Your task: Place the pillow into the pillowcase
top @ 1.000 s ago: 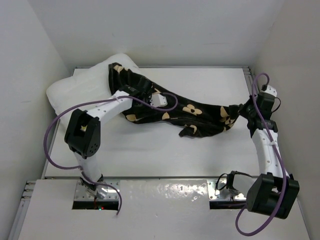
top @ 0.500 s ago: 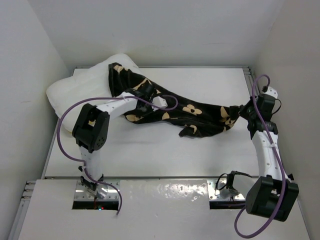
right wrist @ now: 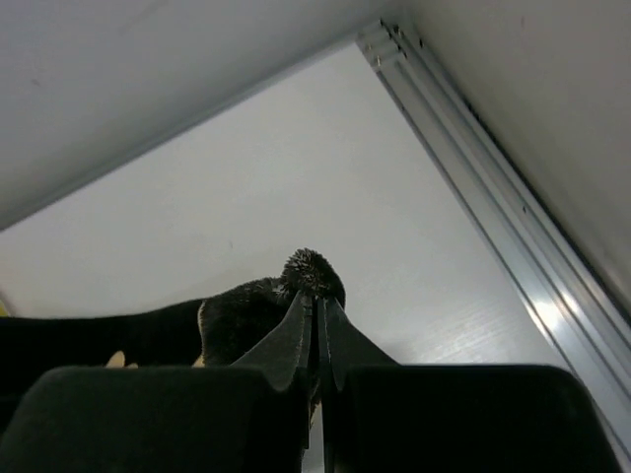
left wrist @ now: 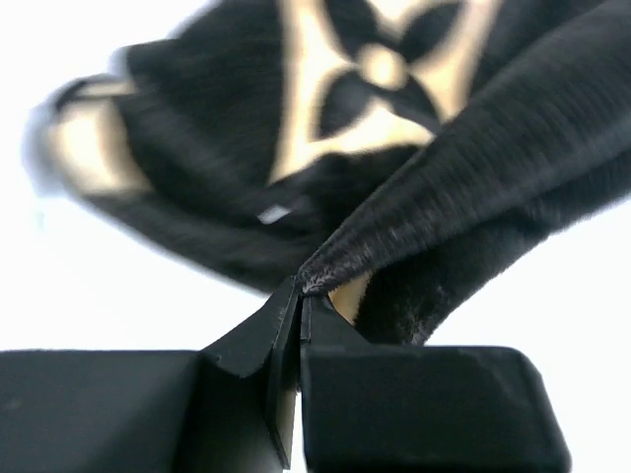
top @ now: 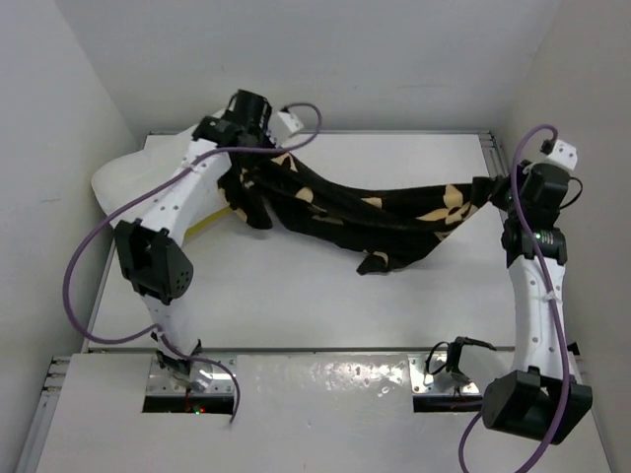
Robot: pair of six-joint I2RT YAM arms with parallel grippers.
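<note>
Table (top: 296, 296) white, walls on three sides; rail (right wrist: 493, 197) along right edge. Purple cable (top: 84, 266) loops off left arm. Left arm crosses over pillow (top: 123, 177), which lies at far-left corner. Pillowcase (top: 335, 209) slung between both grippers, just right of pillow. Left gripper (left wrist: 299, 294) pinched tight on pillowcase fold. Right gripper (right wrist: 316, 299) clamped on its other end.
</note>
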